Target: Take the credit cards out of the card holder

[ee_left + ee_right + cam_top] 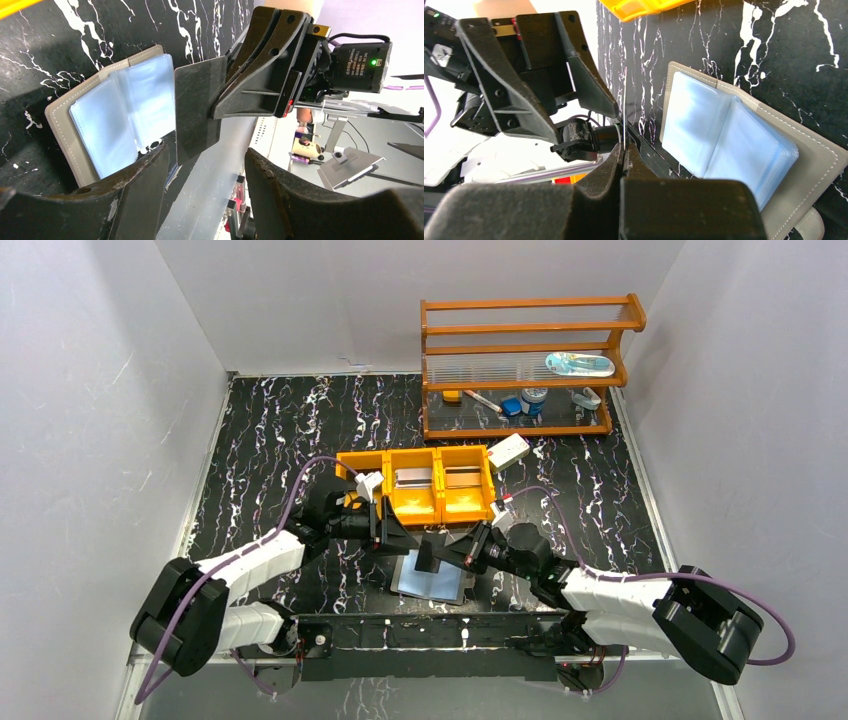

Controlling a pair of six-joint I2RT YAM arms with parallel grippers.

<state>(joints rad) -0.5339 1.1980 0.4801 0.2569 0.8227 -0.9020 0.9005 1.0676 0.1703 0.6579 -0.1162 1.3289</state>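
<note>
Right gripper (623,152) is pinched shut on the dark card (197,110), holding it just over the open wallet (432,582), which lies flat near the table's front edge. Left gripper (205,155) faces it with jaws apart, the card's free end between them. Top view shows both arms meeting below the tray (450,512). Right wrist sees the card edge-on only. Left wrist sees its full face.

The left arm (250,560) and right arm (610,595) stretch inward from their bases, wrists facing one another. The left gripper (205,155) has its fingers spread apart; the right gripper (623,152) is pinched together on the edge of a dark card (197,110).
</note>
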